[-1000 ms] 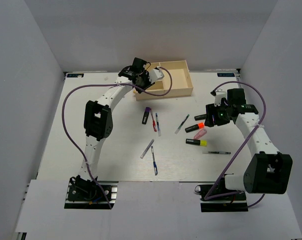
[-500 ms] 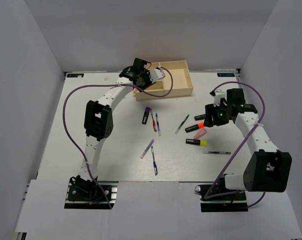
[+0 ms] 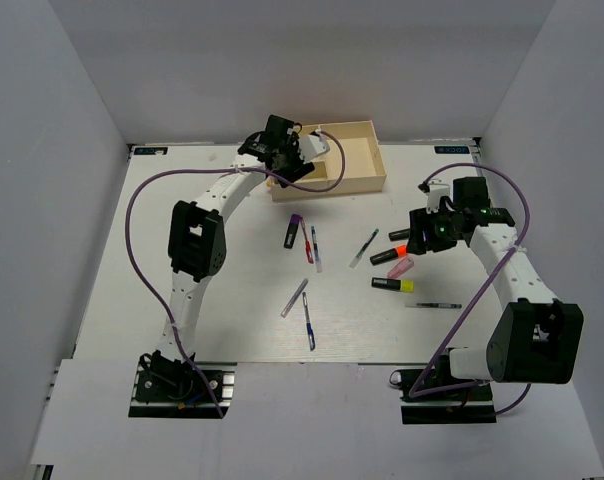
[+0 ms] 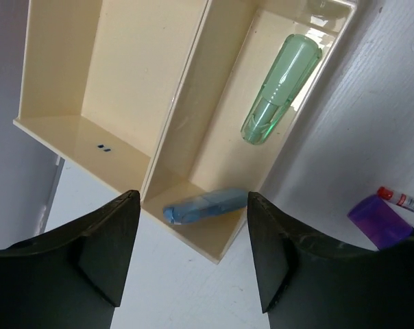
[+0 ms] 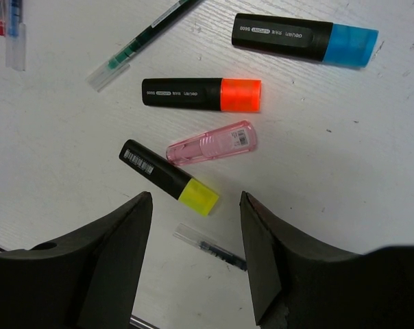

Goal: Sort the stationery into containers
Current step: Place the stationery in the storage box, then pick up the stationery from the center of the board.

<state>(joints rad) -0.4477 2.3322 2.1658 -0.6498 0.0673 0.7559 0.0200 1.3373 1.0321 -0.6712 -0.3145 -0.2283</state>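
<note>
Left hand [image 4: 190, 209] over tray [image 4: 128, 75], little change

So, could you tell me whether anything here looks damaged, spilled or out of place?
Nothing looks damaged or spilled. In the tray, the green piece lies lengthwise and the blue piece crosswise, a slight oddity only. The orange highlighter, yellow highlighter and pink piece lie loose on the table, simply unsorted.
</note>
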